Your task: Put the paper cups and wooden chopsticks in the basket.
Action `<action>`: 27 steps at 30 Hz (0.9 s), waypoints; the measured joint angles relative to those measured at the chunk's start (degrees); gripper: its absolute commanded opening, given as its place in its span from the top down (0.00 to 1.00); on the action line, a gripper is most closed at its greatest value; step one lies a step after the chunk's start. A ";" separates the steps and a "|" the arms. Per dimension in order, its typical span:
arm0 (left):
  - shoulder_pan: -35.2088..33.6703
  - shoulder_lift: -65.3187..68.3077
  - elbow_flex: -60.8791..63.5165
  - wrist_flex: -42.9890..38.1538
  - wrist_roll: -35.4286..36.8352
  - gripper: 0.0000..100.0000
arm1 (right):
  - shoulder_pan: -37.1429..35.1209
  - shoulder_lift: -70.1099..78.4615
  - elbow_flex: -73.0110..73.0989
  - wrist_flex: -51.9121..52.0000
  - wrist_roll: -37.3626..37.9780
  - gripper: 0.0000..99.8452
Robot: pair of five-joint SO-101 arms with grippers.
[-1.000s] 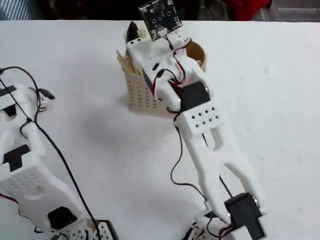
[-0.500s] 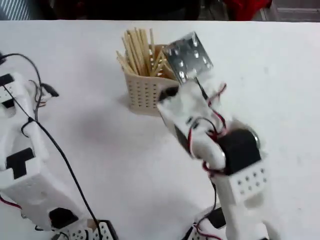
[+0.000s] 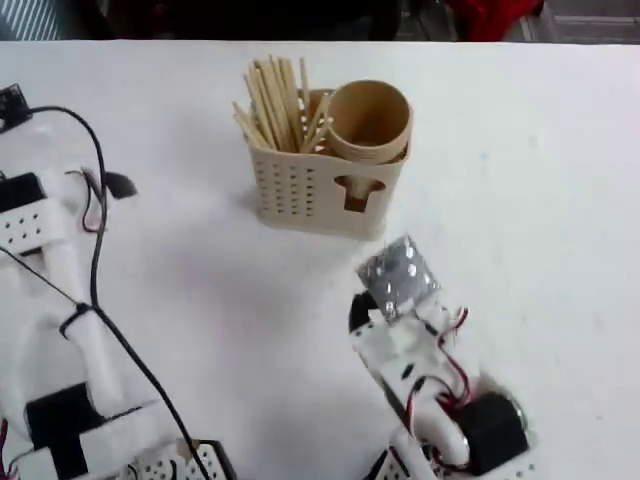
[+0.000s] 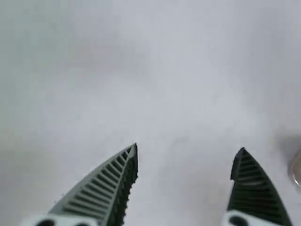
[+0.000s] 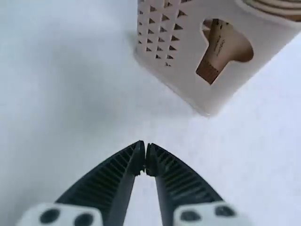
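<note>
Basket [image 3: 300, 195] stands on the bench [image 3: 550, 180] in the high view. Wooden chopsticks [image 3: 272, 100] are upright in one half, paper cups [image 3: 368, 122] stacked in the other. Right arm [image 3: 420, 340] is near the basket, not touching. Left wrist view: left jaws spread wide, nothing between, bare bench below. Right wrist view: right jaws closed tip to tip, empty, with the basket just ahead and a cup visible through its handle cutout.
</note>
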 measured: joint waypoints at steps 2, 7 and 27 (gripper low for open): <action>0.00 -3.34 4.31 -2.46 -2.99 0.69 | 0.97 -8.09 2.81 -0.18 4.66 0.98; 0.00 -11.08 16.88 -12.04 -7.47 0.69 | 10.02 -14.77 6.42 -0.18 10.73 0.98; 5.80 -38.86 61.98 -42.55 -9.67 0.68 | 26.81 -16.44 34.99 -6.07 11.52 0.98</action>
